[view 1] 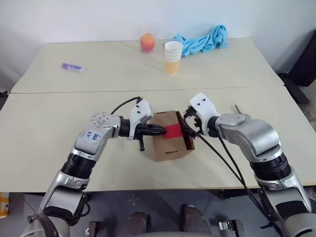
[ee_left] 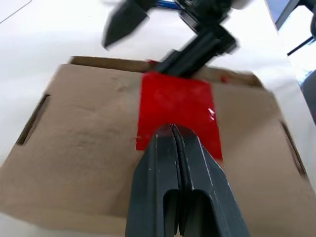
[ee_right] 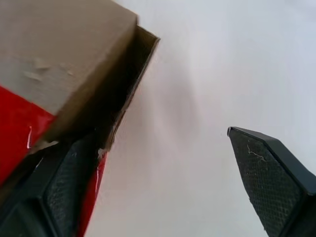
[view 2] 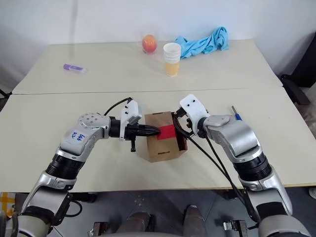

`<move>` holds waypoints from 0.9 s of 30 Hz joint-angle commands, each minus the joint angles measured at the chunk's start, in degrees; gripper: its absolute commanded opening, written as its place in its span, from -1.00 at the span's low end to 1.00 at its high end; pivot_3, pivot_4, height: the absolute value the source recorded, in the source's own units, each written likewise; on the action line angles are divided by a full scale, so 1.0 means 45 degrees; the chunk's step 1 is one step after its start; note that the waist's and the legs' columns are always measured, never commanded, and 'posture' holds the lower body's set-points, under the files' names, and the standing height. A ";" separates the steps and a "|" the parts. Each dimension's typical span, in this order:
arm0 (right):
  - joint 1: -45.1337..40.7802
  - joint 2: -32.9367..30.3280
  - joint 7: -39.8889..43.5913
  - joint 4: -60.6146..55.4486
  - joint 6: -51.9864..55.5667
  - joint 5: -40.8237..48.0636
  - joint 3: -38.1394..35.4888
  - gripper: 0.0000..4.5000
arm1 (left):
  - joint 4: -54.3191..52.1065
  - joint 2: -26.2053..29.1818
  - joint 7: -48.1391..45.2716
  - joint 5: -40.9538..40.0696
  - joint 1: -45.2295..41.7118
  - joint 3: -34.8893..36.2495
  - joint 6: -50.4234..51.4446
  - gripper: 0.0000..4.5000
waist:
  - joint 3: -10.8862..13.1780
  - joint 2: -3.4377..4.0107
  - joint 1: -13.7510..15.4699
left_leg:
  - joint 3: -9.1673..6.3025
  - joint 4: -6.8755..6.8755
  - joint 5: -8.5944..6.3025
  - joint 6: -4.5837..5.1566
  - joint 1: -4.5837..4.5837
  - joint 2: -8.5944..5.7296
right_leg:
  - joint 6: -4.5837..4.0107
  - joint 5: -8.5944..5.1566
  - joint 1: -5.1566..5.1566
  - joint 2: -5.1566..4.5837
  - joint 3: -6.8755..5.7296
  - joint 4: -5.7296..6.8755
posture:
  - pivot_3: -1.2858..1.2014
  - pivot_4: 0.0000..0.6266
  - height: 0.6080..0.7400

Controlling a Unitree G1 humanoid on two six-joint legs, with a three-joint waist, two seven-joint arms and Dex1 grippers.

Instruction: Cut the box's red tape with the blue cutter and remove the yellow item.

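The left gripper (view 1: pixel 162 130) is pressed fully closed with nothing between its two fingers, their joined tips resting on the red tape (view 1: pixel 174 132) on top of the box (view 1: pixel 170 136). The right gripper (view 2: pixel 179 129) stands wide open and holds nothing; one of its fingers (ee_right: pixel 69 187) lies against the box's open right edge at the tape, the other (ee_right: pixel 269 173) hangs over bare table (view 1: pixel 59 128).

The box sits near the front edge of the table, between the two grippers, its long axis running roughly front to back and a little skewed, with slot cut-outs along its sides. The tape strip runs left to right across the top.

The blue cutter (view 2: pixel 236 114) lies on the table to the right of the box, beyond the right forearm, well apart from it; its long axis points roughly away from the robot.
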 commanded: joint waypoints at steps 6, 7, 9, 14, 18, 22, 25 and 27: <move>0.1450 -0.0039 0.0027 -0.0136 -0.0592 -0.0599 -0.0230 0.96 | -0.0151 0.0245 0.0098 0.0296 0.0601 -0.0218 0.0229 -1.00 | -0.0003 -0.0004 0.0039 | -0.0015 0.0000 0.0000 0.0001 0.0002 0.0000 | 0.0000 0.0000 0.0014 0.0000 -0.0010 -0.0008 | 0.03 -0.52 1.00; 0.1509 0.0306 -0.0040 -0.0055 -0.0326 -0.0331 -0.0763 0.96 | -0.0132 0.0291 0.0093 0.0332 0.0630 -0.0234 0.0250 -1.00 | -0.0005 -0.0007 0.0025 | -0.0015 0.0000 0.0000 0.0001 0.0002 0.0000 | 0.0000 0.0000 0.0018 0.0000 -0.0010 -0.0011 | 0.03 -0.52 1.00; 0.1466 0.0621 -0.0195 0.0119 -0.0142 -0.0269 -0.1420 0.96 | -0.0068 0.0346 0.0115 0.0431 0.0670 -0.0296 0.0265 -1.00 | -0.0004 -0.0007 0.0019 | -0.0013 0.0000 0.0000 0.0001 0.0009 0.0001 | 0.0000 0.0000 0.0023 0.0001 -0.0010 -0.0012 | 0.03 -0.52 1.00; 0.1009 0.1505 -0.0616 0.1018 0.0245 0.0097 -0.3471 0.96 | 0.0185 0.0025 0.0579 0.0771 0.0685 -0.0724 0.0319 -1.00 | -0.0004 -0.0007 0.0036 | -0.0016 0.0000 0.0001 0.0002 0.0011 0.0001 | 0.0000 0.0000 0.0027 0.0001 -0.0010 -0.0011 | 0.03 -0.52 1.00; 0.0758 0.1977 -0.0762 0.1257 0.0381 0.0345 -0.4236 0.96 | 0.0113 -0.0163 0.0801 0.1020 0.0755 -0.1158 0.0240 -1.00 | -0.0005 -0.0006 0.0038 | -0.0020 0.0000 0.0002 0.0004 0.0010 -0.0001 | 0.0000 0.0000 0.0028 0.0000 -0.0010 -0.0009 | 0.03 -0.52 1.00; 0.0655 0.2057 -0.0395 0.0964 0.0616 0.0708 -0.4148 0.96 | 0.0228 -0.0492 0.1157 0.1137 0.0623 -0.1151 0.0086 -1.00 | -0.0006 -0.0004 0.0068 | -0.0022 0.0000 0.0003 0.0005 0.0018 -0.0003 | 0.0000 0.0001 0.0038 -0.0001 -0.0011 -0.0010 | 0.03 -0.52 1.00; 0.0645 0.2052 -0.0294 0.0782 0.0721 0.0852 -0.4053 0.96 | 0.0415 -0.0703 0.1379 0.1226 0.0471 -0.0996 -0.0220 -1.00 | -0.0006 -0.0004 0.0080 | -0.0024 0.0000 0.0003 0.0005 0.0019 -0.0003 | 0.0001 0.0001 0.0041 -0.0001 -0.0011 -0.0012 | 0.03 -0.52 1.00; 0.0641 0.2069 -0.0266 0.0685 0.0792 0.0912 -0.4027 0.96 | 0.0526 -0.0876 0.1533 0.1209 0.0353 -0.0844 -0.0419 -1.00 | -0.0006 -0.0004 0.0070 | -0.0022 0.0000 0.0003 0.0005 0.0017 -0.0003 | 0.0001 0.0001 0.0040 -0.0001 -0.0011 -0.0013 | 0.03 -0.52 1.00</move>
